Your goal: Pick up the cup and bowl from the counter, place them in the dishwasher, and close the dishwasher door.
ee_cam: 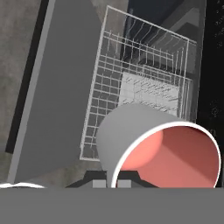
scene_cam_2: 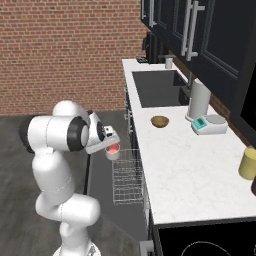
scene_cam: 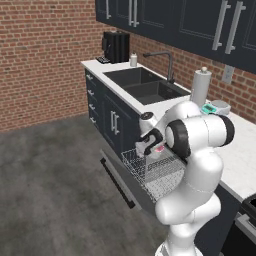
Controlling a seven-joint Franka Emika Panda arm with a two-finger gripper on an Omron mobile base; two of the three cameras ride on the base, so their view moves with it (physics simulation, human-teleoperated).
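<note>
The tool (scene_cam_2: 111,146) grips the cup (scene_cam_2: 113,150) above the wire rack (scene_cam_2: 127,176); the bowl (scene_cam_2: 160,121) sits on the counter (scene_cam_2: 185,170) near a scale (scene_cam_2: 210,124).

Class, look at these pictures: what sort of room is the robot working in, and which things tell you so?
Most likely a home kitchen, computer-rendered. A sink is set into a long white counter, and an open dishwasher with a wire rack stands below it.
</note>
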